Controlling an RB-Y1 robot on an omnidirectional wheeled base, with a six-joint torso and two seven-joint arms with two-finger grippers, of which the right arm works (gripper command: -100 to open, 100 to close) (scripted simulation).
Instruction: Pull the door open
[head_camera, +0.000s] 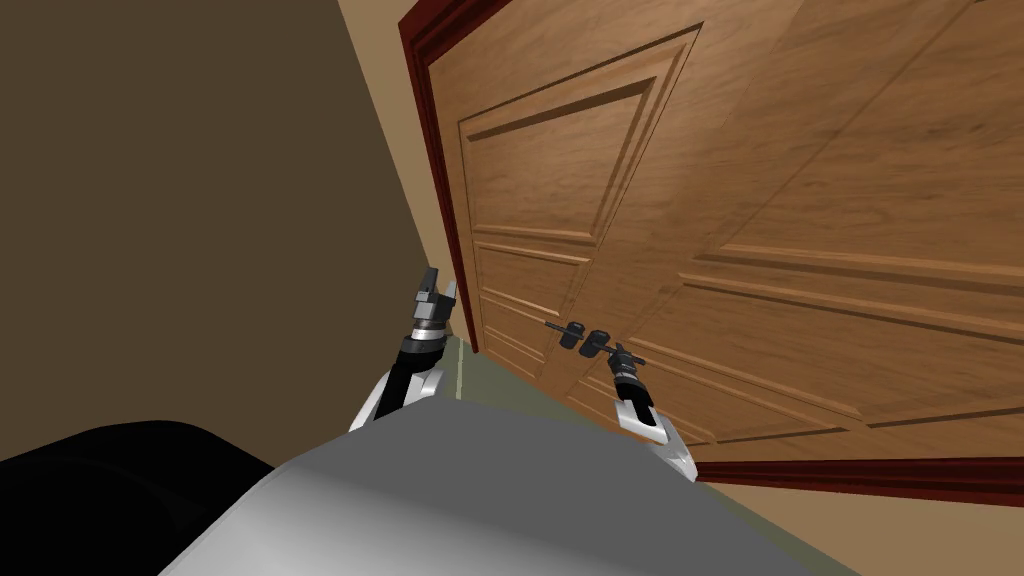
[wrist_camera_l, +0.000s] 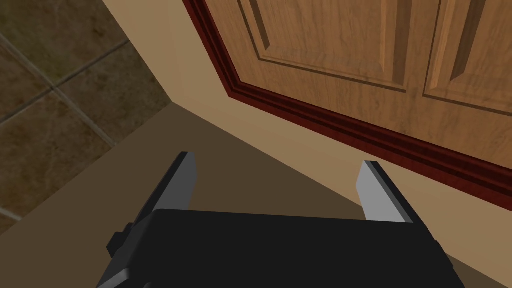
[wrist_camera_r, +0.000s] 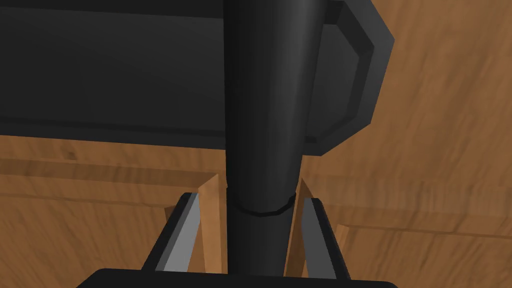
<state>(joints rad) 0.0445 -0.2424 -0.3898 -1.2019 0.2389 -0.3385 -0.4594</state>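
A panelled wooden door (head_camera: 800, 200) in a dark red frame (head_camera: 425, 150) stands right in front of me. Its black lever handle (head_camera: 575, 335) sits low on the door. My right gripper (head_camera: 605, 350) reaches up to it. In the right wrist view the handle's round black bar (wrist_camera_r: 265, 125) runs between the fingers (wrist_camera_r: 182, 235), with the black backplate (wrist_camera_r: 125, 75) behind, and the right gripper (wrist_camera_r: 250, 220) is open around it. My left gripper (head_camera: 437, 290) hangs beside the frame's left edge, open (wrist_camera_l: 277, 180) and holding nothing.
A brown wall (head_camera: 200, 200) meets the door frame on the left, forming a tight corner. Tiled floor (wrist_camera_l: 50, 125) lies below the left hand. A black area (head_camera: 100, 490) shows at the lower left.
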